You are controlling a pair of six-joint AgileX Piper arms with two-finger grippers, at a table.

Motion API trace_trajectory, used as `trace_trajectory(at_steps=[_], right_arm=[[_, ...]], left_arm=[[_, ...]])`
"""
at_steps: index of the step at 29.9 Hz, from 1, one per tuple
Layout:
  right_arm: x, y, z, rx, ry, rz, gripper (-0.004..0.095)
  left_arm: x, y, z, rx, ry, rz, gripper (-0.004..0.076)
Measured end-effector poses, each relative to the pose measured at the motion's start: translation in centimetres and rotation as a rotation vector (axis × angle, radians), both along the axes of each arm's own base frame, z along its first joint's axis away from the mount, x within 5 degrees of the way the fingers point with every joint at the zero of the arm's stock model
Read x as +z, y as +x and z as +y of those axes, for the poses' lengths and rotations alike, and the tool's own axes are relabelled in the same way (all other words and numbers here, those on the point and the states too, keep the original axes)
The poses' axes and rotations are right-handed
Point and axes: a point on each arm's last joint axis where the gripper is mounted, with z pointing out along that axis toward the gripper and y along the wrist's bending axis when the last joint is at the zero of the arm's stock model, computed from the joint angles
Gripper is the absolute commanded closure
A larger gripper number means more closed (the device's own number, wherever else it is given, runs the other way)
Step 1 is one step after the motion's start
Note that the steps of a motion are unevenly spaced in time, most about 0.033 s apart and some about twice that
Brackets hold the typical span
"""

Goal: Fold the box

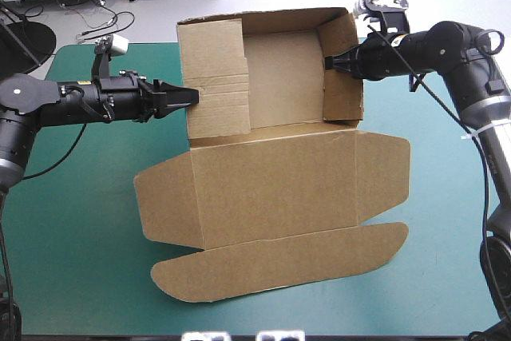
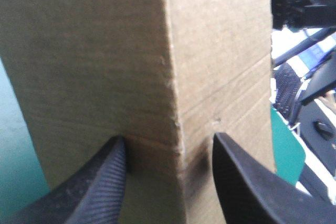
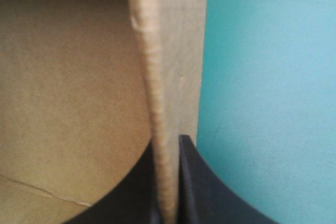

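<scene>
The brown box (image 1: 271, 189) is held tilted up over mid-table, its back half raised into an open tray and its lid flat toward the front edge. My left gripper (image 1: 194, 97) is at the outside of the tray's left wall (image 1: 215, 77). In the left wrist view it (image 2: 168, 153) is open, and a vertical fold of the board (image 2: 131, 51) stands just ahead, between the fingers. My right gripper (image 1: 329, 63) is at the right wall (image 1: 342, 69). In the right wrist view it (image 3: 168, 182) is shut on that wall's edge (image 3: 163, 77), one finger inside the tray and one outside.
The teal-green cover (image 1: 72, 237) shows bare to the left and right of the box. The lid's curved front flap (image 1: 279, 265) reaches close to the table's front edge. Beyond the right wall the cover (image 3: 273, 77) is bare.
</scene>
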Motion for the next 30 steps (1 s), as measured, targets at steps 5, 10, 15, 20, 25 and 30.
trace_trajectory(at_steps=[5,10,15,20,25,30], right_arm=[[0.0,-0.4,1.7,0.029,-0.005,-0.007,0.0920],[-0.1,-1.0,3.2,0.049,-0.022,0.000,0.0920],[-0.2,-1.3,4.0,0.048,-0.034,0.013,0.0920],[-0.6,-1.7,4.3,0.019,-0.073,0.062,0.0920],[-2.3,-2.2,4.5,-0.015,-0.135,0.156,0.0921],[-6.1,-1.7,4.6,-0.021,-0.211,0.323,0.0921]], left_arm=[[-0.7,0.6,0.8,0.088,0.097,0.011,0.0374],[-1.1,1.2,1.5,0.170,0.177,-0.013,0.0589],[-1.3,1.4,1.9,0.197,0.229,-0.026,0.0734],[-1.7,1.5,1.9,0.207,0.252,0.002,0.0734],[-2.8,1.4,0.3,0.201,0.346,0.066,0.0734],[-5.1,1.9,-2.3,0.187,0.478,0.156,0.0734]])
